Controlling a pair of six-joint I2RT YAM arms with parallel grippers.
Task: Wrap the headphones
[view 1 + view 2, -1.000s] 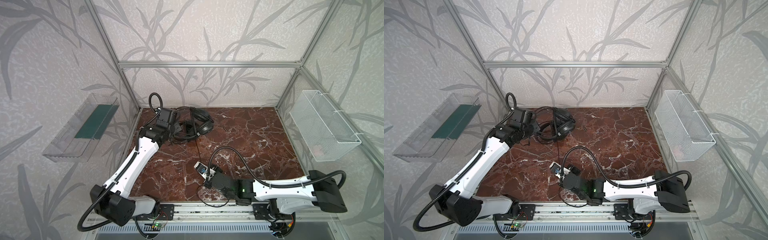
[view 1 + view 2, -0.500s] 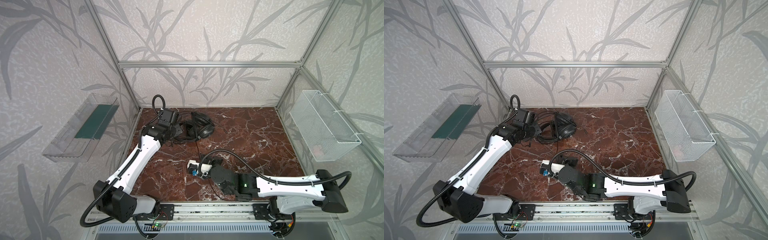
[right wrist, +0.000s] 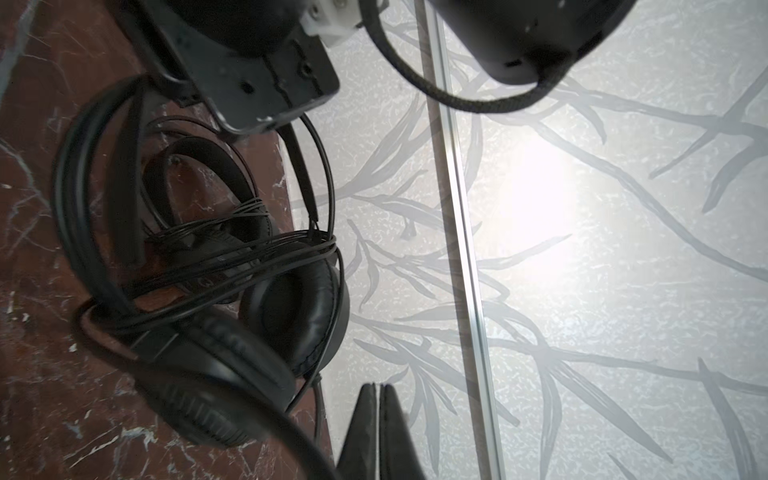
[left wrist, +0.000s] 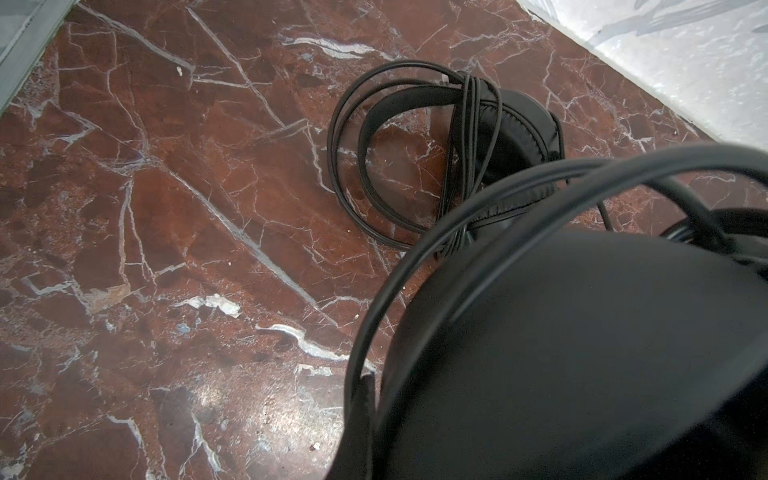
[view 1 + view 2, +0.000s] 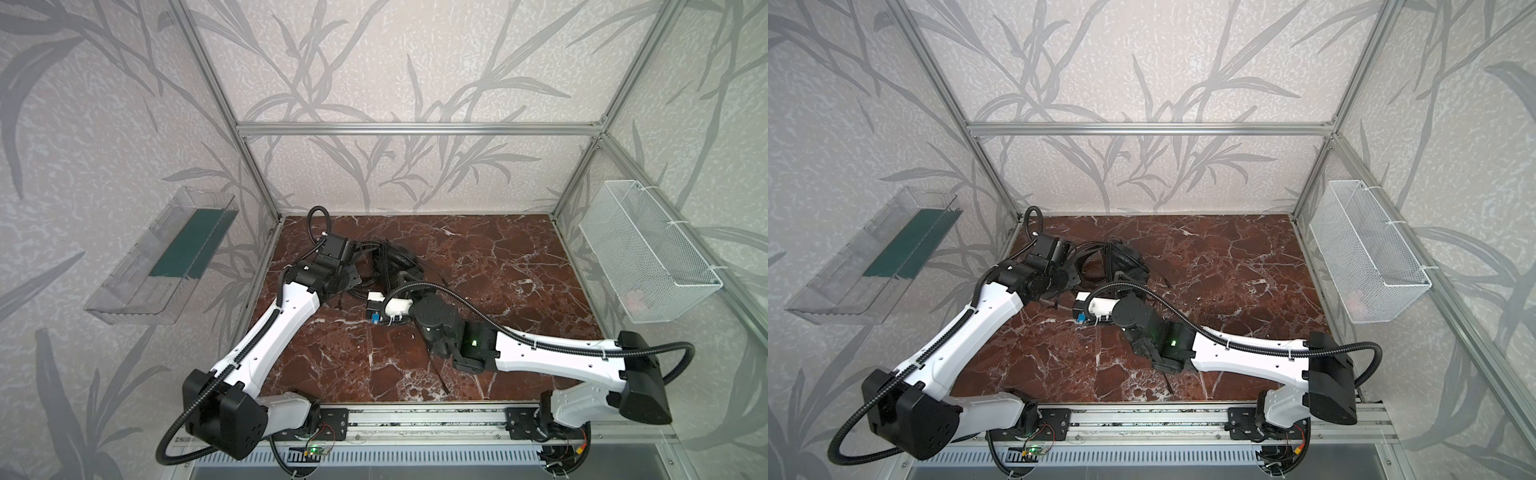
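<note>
Over the last second your right arm has swung from the front middle of the marble tabletop (image 5: 478, 270) toward the back left. It now sits just beside the headphones (image 5: 395, 266), where your left arm already works. The left arm has barely shifted. My reading is that the right arm is coming in to help with the 2nd headset rather than starting anything new.

In both top views the 2 headsets are only a dark tangle in the back left corner, partly under the left wrist.

The wrist views separate them:
- **Left wrist view:** the far headset (image 4: 498, 137) lies flat with its cable looped across the earcups. It looks already wrapped. The near headset (image 4: 582, 353) fills the foreground and hides the left gripper (image 5: 357, 282). Its jaws are closed, but you cannot tell from here whether they pinch that headset.
- **Right wrist view:** the right gripper (image 3: 376, 415) has its fingers pressed together on the near headset's cable, and its tips point past the near earcup (image 3: 291, 307).
</note>
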